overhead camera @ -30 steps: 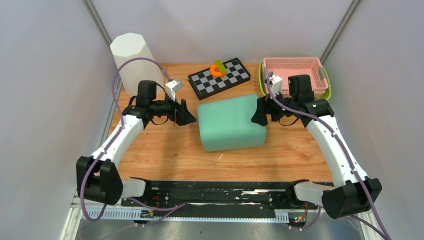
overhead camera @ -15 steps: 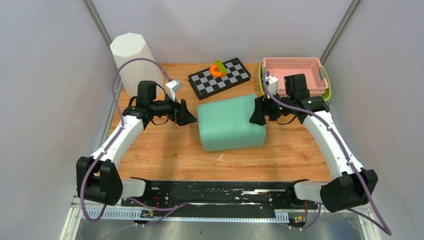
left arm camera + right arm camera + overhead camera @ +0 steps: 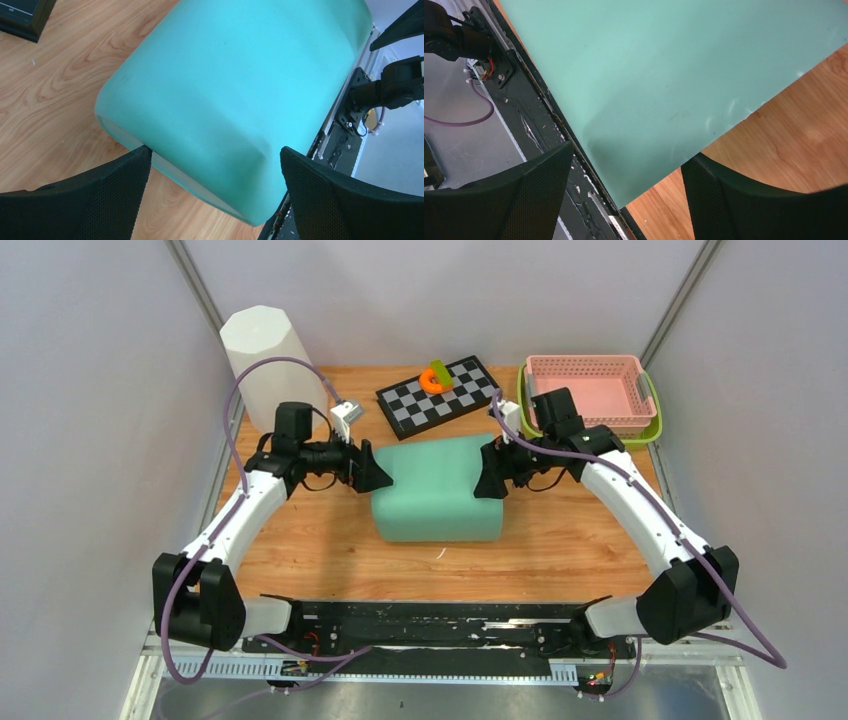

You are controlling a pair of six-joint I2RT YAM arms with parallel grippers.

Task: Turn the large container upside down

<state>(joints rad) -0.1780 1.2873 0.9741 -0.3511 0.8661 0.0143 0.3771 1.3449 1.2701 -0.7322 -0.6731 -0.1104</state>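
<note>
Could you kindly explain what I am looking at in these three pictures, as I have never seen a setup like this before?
Two robot arms are bolted to a wooden table. The wide picture looks down from above; the other two come from cameras on each wrist, with black fingers at the bottom. The left hand and right hand are open, flanking a big green container; neither grips anything. Also there: a tall white container, a checkerboard carrying an orange piece, and a pink basket.
</note>
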